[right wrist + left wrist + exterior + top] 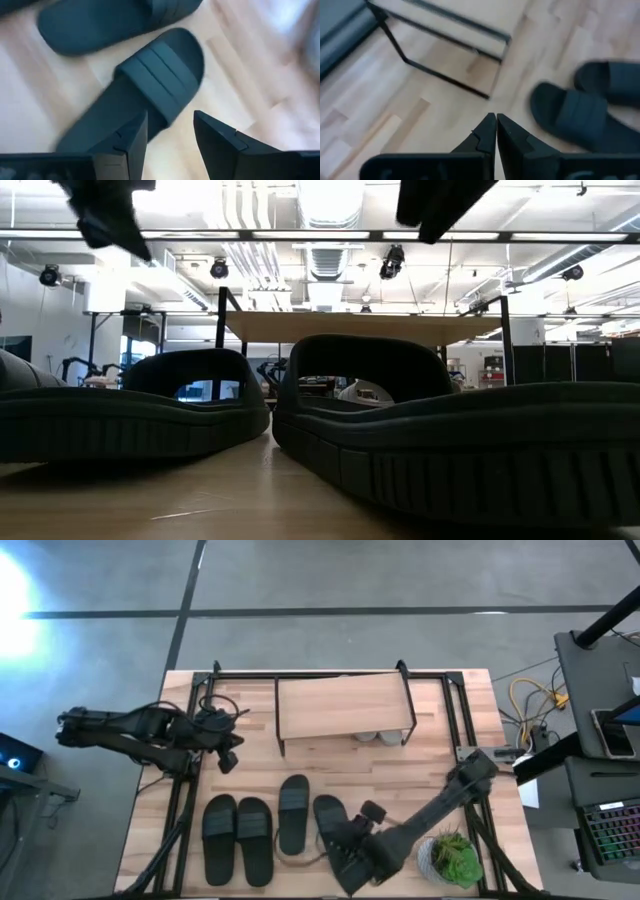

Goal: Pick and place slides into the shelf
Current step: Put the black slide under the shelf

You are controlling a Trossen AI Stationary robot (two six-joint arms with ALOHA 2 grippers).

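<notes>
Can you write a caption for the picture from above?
Right pincer open over a black slide; three more wait below the shelf.

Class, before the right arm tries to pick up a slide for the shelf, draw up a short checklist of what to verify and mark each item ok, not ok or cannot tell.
1. Right gripper open over a slide: ok, its fingers stand apart above the rightmost dark slide.
2. That slide free of its neighbour: cannot tell; they lie close together.
3. Shelf top plank bare: ok.
4. Space under the shelf: not ok on the right, where the light grey pair shows at the front edge.
5. Left gripper out of the way: ok, shut, beside the shelf's left end.
6. Potted plant clear of the right arm: not ok, it stands right beside it.
</notes>
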